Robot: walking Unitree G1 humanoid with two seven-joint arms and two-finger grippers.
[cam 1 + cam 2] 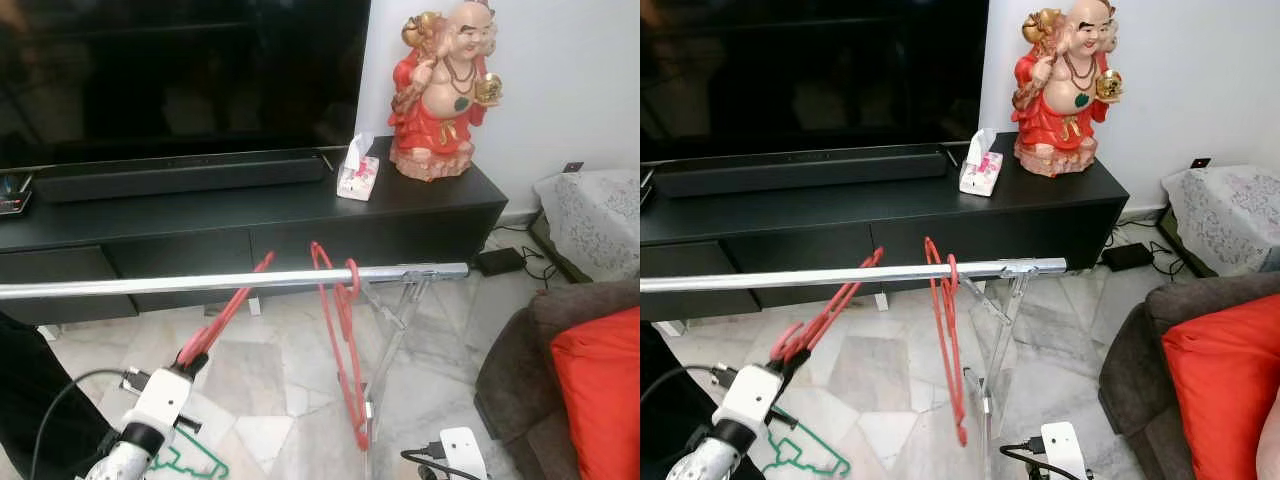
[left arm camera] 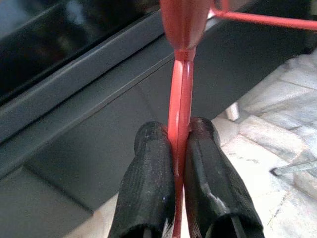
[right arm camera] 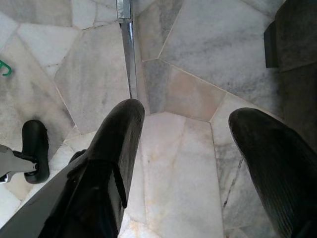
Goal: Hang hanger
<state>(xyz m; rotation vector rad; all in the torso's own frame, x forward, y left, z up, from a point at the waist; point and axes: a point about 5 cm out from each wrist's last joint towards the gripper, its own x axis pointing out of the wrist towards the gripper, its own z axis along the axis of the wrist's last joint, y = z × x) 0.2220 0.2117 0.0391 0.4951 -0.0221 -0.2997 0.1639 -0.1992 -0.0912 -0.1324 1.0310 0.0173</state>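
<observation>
Left pincer (image 2: 181, 148) is clenched on a red hanger (image 1: 225, 315), holding it up against the silver rail (image 1: 200, 282), beside another red hanger (image 1: 343, 340) already hung. Next, its hook must go over the rail. Right pincer (image 3: 190, 163) hangs released above the floor (image 3: 183, 99).

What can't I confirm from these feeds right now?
- Green hanger: partly hidden by the left end effector.
- Right end effector: arm cut off by the eye views' bottom edge.
</observation>
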